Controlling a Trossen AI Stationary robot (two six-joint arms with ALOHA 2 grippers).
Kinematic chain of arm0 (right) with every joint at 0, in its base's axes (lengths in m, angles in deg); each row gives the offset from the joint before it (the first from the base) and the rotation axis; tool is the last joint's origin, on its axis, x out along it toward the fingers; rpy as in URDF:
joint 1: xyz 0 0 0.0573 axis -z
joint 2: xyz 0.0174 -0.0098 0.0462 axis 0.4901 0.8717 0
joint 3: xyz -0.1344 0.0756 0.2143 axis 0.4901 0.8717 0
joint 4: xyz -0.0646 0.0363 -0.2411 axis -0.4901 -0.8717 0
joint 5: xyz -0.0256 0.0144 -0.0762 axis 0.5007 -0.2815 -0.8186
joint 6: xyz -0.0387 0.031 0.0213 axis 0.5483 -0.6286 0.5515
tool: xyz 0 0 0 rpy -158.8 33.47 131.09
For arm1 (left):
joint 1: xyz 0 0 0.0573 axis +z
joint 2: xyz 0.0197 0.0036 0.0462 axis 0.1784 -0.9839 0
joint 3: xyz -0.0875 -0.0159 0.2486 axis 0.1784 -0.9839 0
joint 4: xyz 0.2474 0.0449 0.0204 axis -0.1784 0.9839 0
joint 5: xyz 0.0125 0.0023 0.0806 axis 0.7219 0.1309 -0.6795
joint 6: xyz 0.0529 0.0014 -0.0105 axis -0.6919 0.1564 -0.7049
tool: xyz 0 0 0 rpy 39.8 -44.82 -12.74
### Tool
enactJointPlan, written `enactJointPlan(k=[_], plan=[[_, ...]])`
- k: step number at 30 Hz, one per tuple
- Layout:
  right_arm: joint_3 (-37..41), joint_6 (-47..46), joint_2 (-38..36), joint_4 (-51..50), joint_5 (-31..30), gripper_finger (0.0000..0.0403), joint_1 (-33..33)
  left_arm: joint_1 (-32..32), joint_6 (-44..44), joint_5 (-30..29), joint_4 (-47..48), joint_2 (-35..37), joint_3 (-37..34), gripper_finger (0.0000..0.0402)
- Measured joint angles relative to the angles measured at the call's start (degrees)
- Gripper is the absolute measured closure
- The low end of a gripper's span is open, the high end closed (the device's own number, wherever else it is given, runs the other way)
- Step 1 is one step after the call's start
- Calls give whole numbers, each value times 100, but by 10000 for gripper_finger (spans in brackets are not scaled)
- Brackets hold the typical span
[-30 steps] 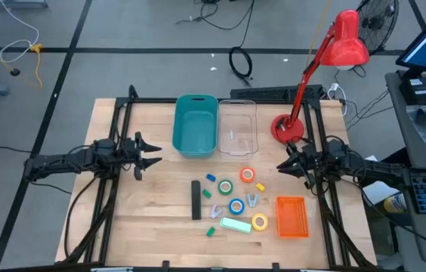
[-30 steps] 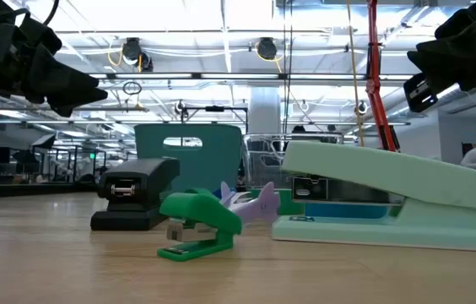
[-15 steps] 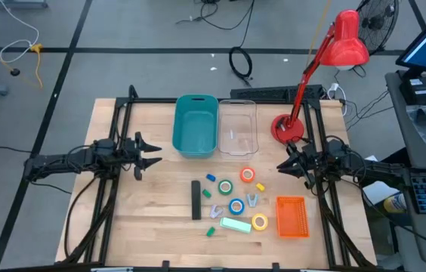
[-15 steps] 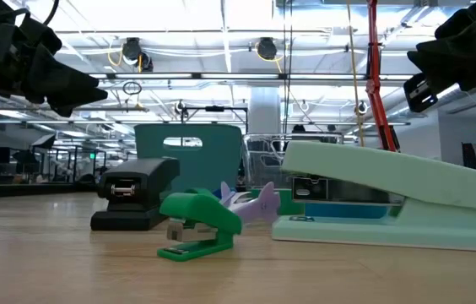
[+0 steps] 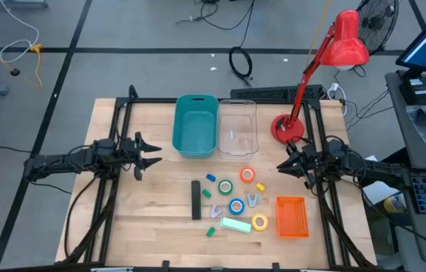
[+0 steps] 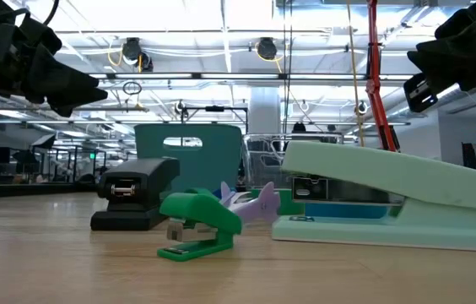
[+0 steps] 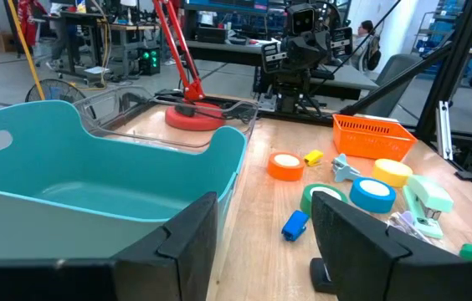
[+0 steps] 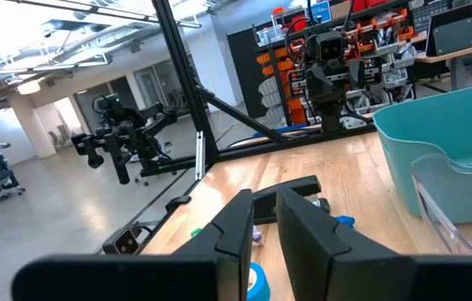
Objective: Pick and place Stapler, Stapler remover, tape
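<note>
The black stapler [image 5: 196, 200] lies flat on the wooden table near its middle. To its right lie the tape rolls: orange-red [image 5: 248, 175], green [image 5: 225, 186], blue [image 5: 236, 205] and yellow [image 5: 260, 222]. A pale lilac claw-shaped stapler remover [image 5: 252, 200] rests between them. My left gripper [image 5: 151, 153] hovers open at the table's left, pointing level toward the middle, with nothing between its fingers [image 7: 186, 242]. My right gripper [image 5: 282, 168] hovers shut at the table's right, above and clear of the objects.
A teal bin [image 5: 196, 125] and a clear bin [image 5: 237, 127] stand side by side at the far middle. An orange basket [image 5: 291, 216], a mint stapler [image 5: 236, 224] and a small green stapler [image 6: 196, 224] lie near the front. A red lamp [image 5: 287, 128] stands far right.
</note>
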Motion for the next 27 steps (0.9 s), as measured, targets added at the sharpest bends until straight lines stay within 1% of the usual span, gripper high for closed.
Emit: enactJointPlan(k=[13, 17, 19, 27], plan=[[-2, 0, 0, 4, -4, 353, 0, -2, 0, 0, 0, -1, 1, 204], [-1, -46, 2, 20, -177, 353, 4, -1, 0, -2, 0, -1, 1, 204], [-2, -330, 2, 25, -167, 353, 4, 0, 0, -1, 0, 0, 0, 204], [-2, -1962, 2, 185, -163, 353, 2, -2, 0, 0, 0, -1, 1, 204]])
